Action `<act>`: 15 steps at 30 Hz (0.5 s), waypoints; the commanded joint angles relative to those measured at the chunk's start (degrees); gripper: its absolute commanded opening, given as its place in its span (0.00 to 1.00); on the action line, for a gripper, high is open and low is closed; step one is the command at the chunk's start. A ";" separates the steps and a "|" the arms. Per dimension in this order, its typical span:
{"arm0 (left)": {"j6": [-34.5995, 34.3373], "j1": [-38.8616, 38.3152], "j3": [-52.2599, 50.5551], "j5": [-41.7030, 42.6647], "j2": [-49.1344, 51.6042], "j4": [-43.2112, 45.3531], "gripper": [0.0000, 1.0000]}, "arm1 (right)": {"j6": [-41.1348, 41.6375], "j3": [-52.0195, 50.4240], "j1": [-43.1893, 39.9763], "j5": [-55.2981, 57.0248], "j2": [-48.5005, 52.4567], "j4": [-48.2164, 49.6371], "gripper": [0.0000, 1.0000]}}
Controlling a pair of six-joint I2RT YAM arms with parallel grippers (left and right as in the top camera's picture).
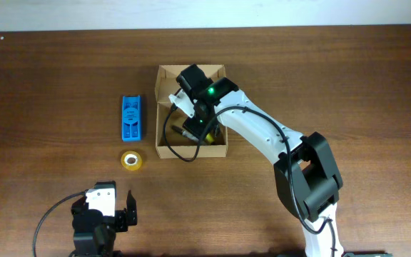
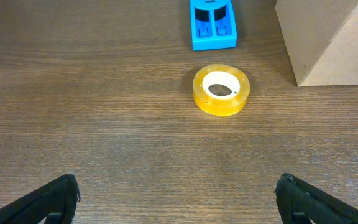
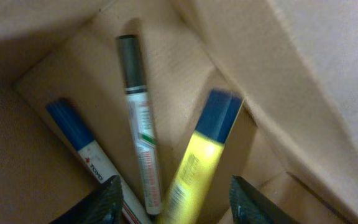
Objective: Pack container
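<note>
The container [image 1: 161, 107] is an open tan cardboard box at mid table; its corner shows in the left wrist view [image 2: 328, 43]. My right gripper [image 1: 197, 118] reaches down into it. In the right wrist view it is open [image 3: 176, 199] above the box floor [image 3: 185, 81]. Three markers lie there: a white one with a blue cap [image 3: 82, 140], a white one with a dark cap [image 3: 138, 124], and a blurred yellow one with a blue cap [image 3: 201, 155] between the fingers, not gripped. My left gripper [image 1: 105, 203] is open and empty [image 2: 178, 199] near the front edge.
A yellow tape roll [image 1: 131, 160] lies left of the box, ahead of my left gripper [image 2: 222, 89]. A blue plastic rectangular item [image 1: 131, 117] lies beyond it [image 2: 212, 22]. A black cable of the right arm loops over the box's front wall [image 1: 184, 153].
</note>
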 commanded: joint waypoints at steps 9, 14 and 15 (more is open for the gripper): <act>-0.55 -0.28 -0.48 -0.81 -0.35 0.15 1.00 | 0.31 3.87 0.72 -7.19 -5.42 0.48 0.72; -0.55 -0.28 -0.48 -0.81 -0.35 0.15 1.00 | 0.81 4.33 0.59 -3.21 -16.90 -1.42 0.98; -0.55 -0.28 -0.48 -0.81 -0.35 0.15 1.00 | 0.81 4.33 0.44 -1.18 -19.12 -2.14 0.99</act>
